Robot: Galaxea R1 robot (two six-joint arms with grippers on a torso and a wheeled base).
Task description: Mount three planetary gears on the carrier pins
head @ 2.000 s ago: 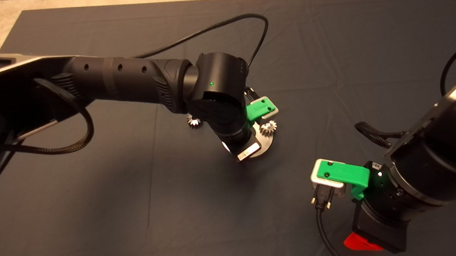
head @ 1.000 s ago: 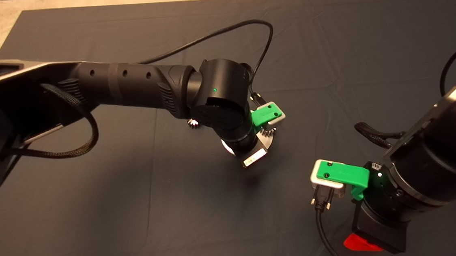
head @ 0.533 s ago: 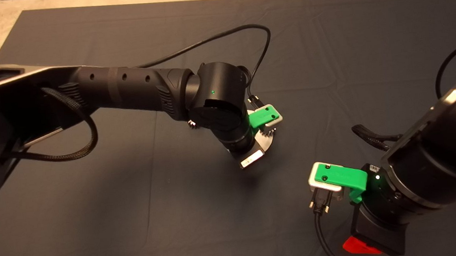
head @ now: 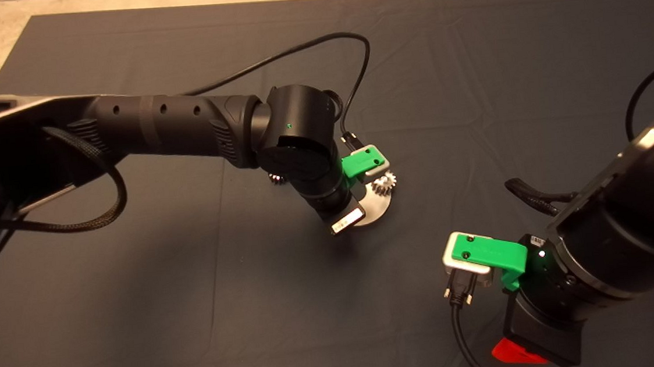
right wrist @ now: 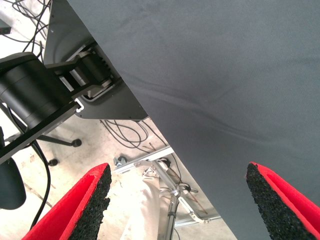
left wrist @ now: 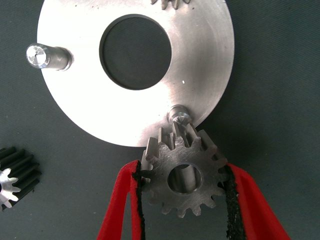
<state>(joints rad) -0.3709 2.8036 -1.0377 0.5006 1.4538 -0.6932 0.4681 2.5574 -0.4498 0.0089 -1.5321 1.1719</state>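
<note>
In the left wrist view my left gripper (left wrist: pixel 182 182) is shut on a planetary gear (left wrist: pixel 182 177), red fingers (left wrist: pixel 120 200) on either side of it. The gear hangs tilted just off the round disc (left wrist: pixel 200 65), close beside one carrier pin (left wrist: pixel 179 114) at the disc's rim. A second pin (left wrist: pixel 47 55) stands bare. Another gear (left wrist: pixel 170 3) sits on the disc; it also shows in the head view (head: pixel 384 183). A third gear (left wrist: pixel 15 175) lies loose on the mat. In the head view the left wrist (head: pixel 314 167) hides the fingers and part of the disc (head: pixel 377 207).
My right gripper (head: pixel 518 350) waits open at the lower right, and its wrist view (right wrist: pixel 175 200) looks past the mat's edge (right wrist: pixel 165 135) at floor cables and a stand. The loose gear (head: pixel 276 179) peeks out behind the left arm. A black cable (head: pixel 316 44) loops over the mat.
My left arm has shifted a little to the left with the gear in it, uncovering the gear on the disc. The right arm has barely moved.
</note>
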